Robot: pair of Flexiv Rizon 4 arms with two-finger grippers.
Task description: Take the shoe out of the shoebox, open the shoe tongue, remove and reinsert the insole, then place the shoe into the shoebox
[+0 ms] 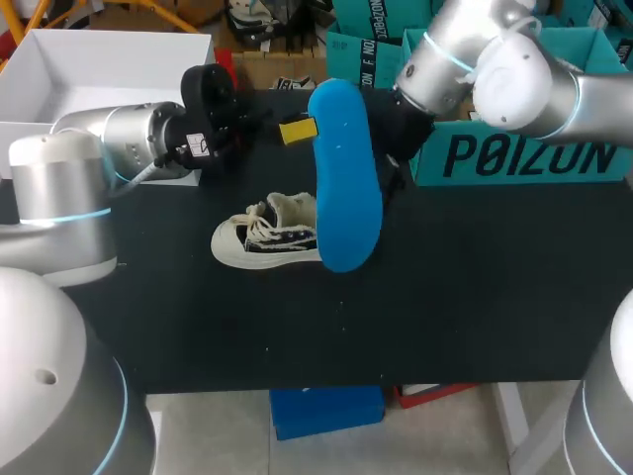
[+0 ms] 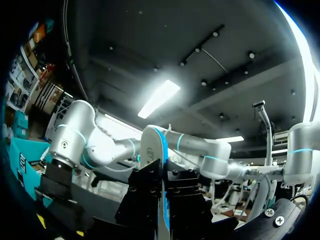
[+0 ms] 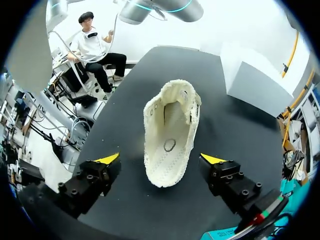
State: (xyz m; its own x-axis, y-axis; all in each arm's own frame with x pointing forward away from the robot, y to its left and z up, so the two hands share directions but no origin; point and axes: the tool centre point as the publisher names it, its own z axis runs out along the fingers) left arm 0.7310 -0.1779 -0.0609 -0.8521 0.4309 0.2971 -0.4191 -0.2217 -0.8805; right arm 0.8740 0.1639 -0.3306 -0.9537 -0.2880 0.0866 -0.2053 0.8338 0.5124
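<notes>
From where I stand, the left pincer [image 1: 302,130] reaches in from the left, up above the counter [image 1: 475,297]. It is clenched on one end of a long blue foam insole [image 1: 346,188]. The left wrist view shows the insole edge-on, pinched between the two black fingers. Below it a cream canvas sneaker with dark speckled side panels and white laces [image 1: 267,237] lies on the counter, toe to the left and mouth open. Its pale footbed is bare, marked only by a small ring. The insole hangs underside-up across the sneaker's heel end, and I cannot tell whether the two touch. It looks light, thin and floppy, so I would expect it to bend and buckle if pushed. A grip near one end, as now, seems best for feeding the free end into the mouth. The sneaker looks soft and light and likely to slide, so I would steady it at the heel collar. Further right, the right pincer [image 3: 160,160] hovers released above the sneaker, its yellow tips on either side and clear of it.
</notes>
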